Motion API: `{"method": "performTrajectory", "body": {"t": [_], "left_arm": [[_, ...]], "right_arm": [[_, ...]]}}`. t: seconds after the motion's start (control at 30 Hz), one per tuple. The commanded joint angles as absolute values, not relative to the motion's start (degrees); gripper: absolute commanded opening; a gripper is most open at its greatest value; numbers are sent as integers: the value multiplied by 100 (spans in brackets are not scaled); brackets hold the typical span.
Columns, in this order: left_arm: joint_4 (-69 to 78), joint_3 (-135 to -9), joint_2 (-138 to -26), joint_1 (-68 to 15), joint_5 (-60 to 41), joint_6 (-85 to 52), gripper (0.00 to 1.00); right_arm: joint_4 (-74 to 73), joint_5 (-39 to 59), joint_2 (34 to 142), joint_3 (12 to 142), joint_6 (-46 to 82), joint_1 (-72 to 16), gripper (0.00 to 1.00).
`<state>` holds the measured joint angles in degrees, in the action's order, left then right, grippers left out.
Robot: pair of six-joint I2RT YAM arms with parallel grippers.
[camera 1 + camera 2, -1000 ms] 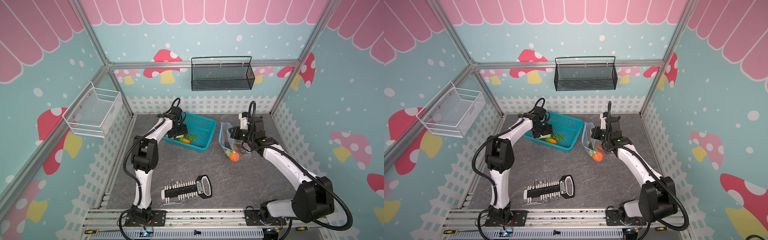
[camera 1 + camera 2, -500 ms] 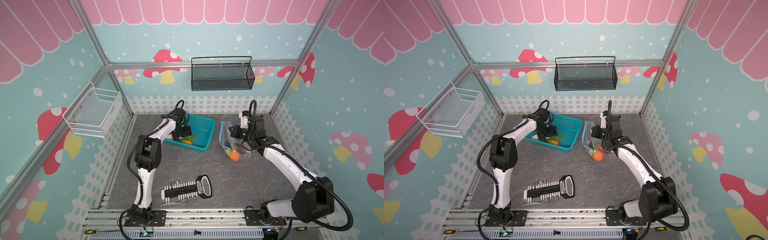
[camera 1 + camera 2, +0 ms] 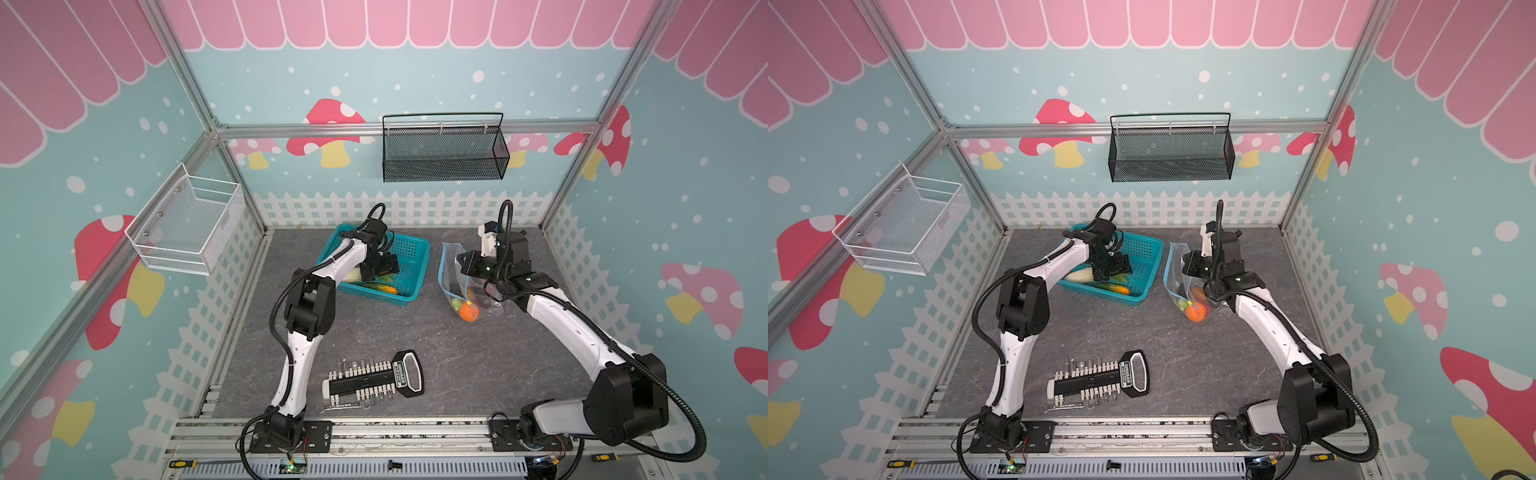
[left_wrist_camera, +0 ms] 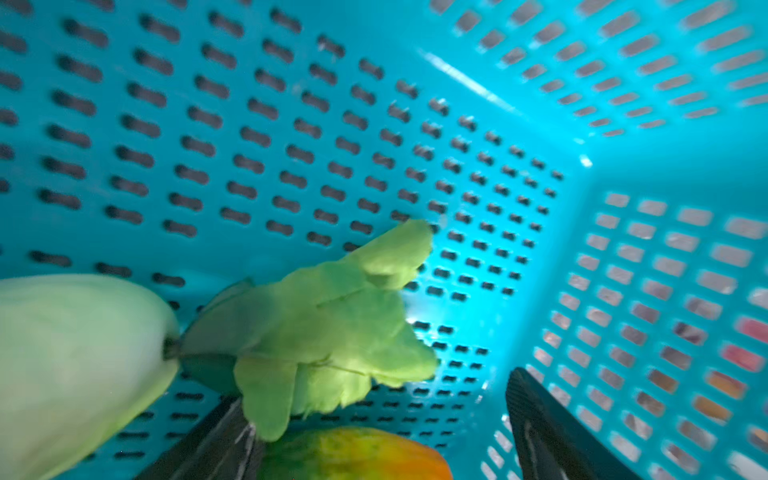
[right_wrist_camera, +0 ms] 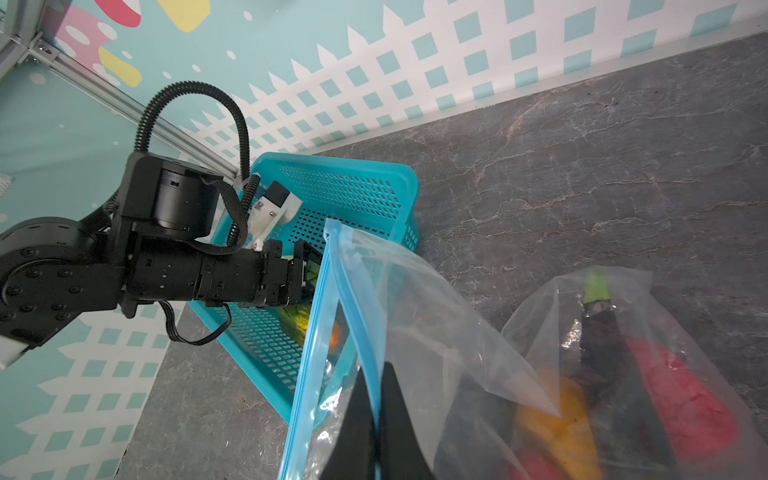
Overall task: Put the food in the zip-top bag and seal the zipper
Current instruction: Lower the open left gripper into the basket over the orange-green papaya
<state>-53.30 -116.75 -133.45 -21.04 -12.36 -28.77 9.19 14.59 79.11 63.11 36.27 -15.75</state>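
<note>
Teal basket [image 4: 291,124]: L gripper [image 4: 374,395] spread wide by green leaf [image 4: 324,332]; R gripper [image 5: 376,370] pinching zipper [image 5: 316,316] of bag [image 5: 436,324].

Both top views are looking down from high onto the whole bench [image 3: 415,332]. The left wrist camera is sitting close inside the basket [image 4: 291,124]; the right one is looking past the bag [image 5: 436,332] at it.
</note>
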Motion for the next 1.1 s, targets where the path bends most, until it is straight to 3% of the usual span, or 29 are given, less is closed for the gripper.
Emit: {"method": "performTrajectory", "body": {"t": [0.0,0.17,0.4,0.67,1.07], "left_arm": [[-5431,-11836,-12840,-2088,-1048,-2452,86],[-5816,-11685,-12483,-2235,-999,-261,82],[-6289,-11231,-12419,-2303,-575,1508,81],[-6359,-11107,-12431,-2278,-658,2484,85],[-6516,-11223,-12829,-2320,-691,2799,88]], "right_arm": [[973,1407,7849,6499,3580,-1580,1],[897,1453,7917,6486,3573,-1578,1],[826,1529,7945,6503,3574,-1582,2],[905,1510,7816,6503,3510,-1573,1],[981,1441,7663,6482,3487,-1549,2]]}}
